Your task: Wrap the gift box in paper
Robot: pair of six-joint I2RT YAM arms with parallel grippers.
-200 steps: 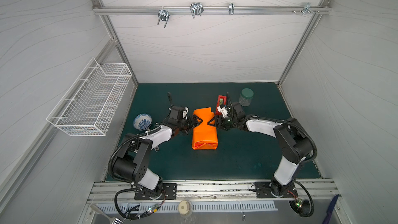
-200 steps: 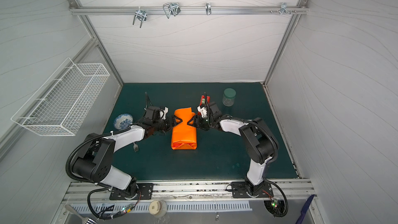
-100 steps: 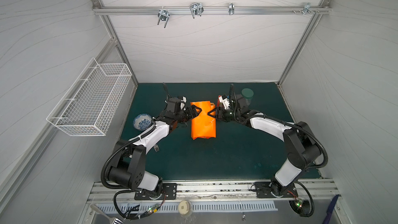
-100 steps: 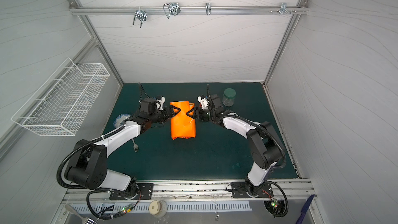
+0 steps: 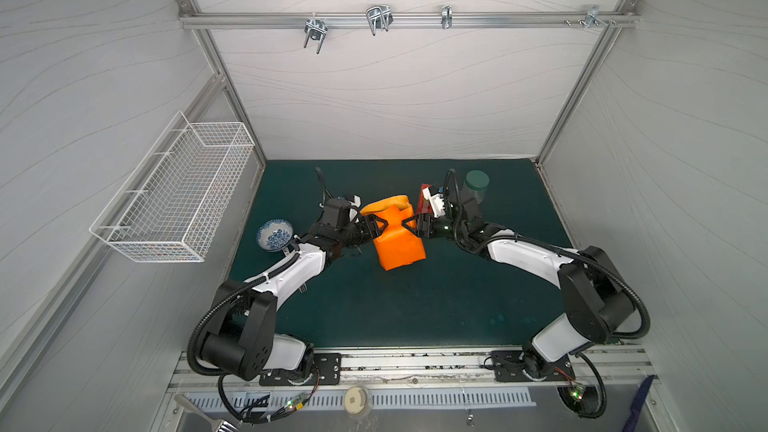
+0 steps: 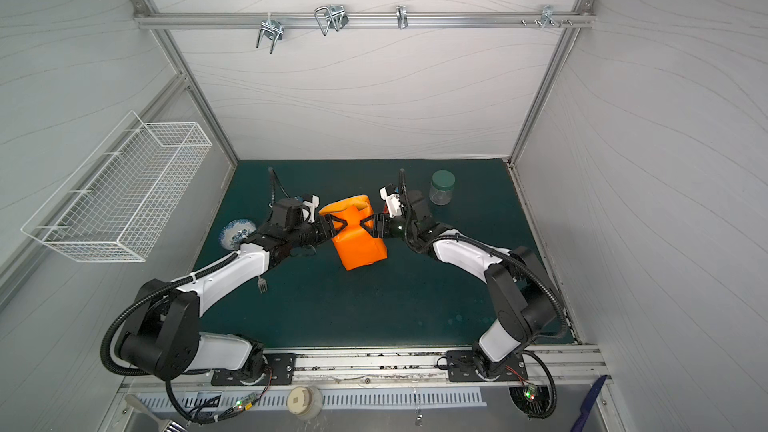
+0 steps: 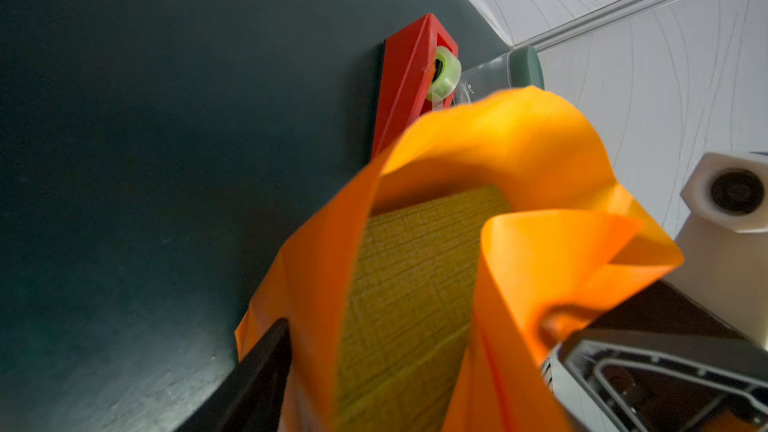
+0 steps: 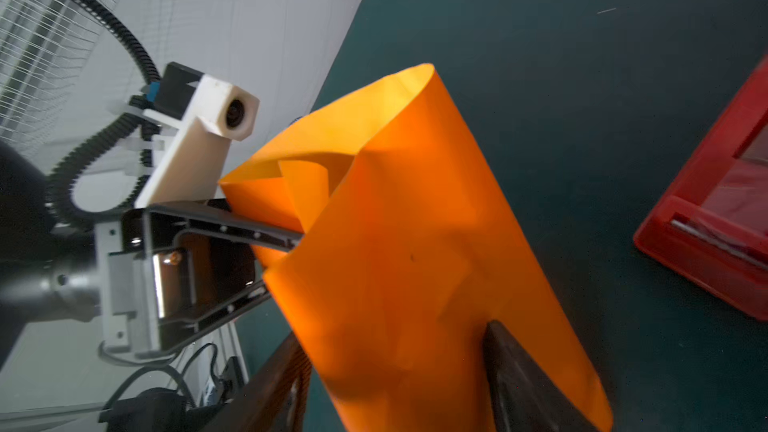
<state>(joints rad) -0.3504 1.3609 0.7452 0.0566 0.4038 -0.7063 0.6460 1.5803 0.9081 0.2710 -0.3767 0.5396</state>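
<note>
The gift box (image 7: 407, 292) shows only in the left wrist view, as an olive-green textured face inside an open sleeve of orange paper (image 7: 519, 160). In both top views the wrapped parcel (image 5: 397, 238) (image 6: 359, 243) stands tilted on end at mid-table, its open yellow mouth toward the back wall. My left gripper (image 5: 377, 227) (image 6: 337, 224) (image 7: 384, 401) clamps it from the left, and one black finger (image 7: 257, 367) lies against the paper. My right gripper (image 5: 409, 225) (image 6: 369, 224) (image 8: 399, 388) clamps the paper (image 8: 407, 243) from the right. The paper pinches in between the two.
A red tape dispenser (image 5: 424, 201) (image 8: 715, 222) lies just behind the right gripper, with a green-lidded jar (image 5: 476, 184) beyond it. A blue-and-white bowl (image 5: 274, 234) and a fork (image 6: 262, 283) sit by the left arm. A wire basket (image 5: 174, 197) hangs on the left wall.
The parcel lay flat on the mat a second ago. It is now tipped up on end and a little farther back. Both grippers rose with it and their jaws have narrowed.
</note>
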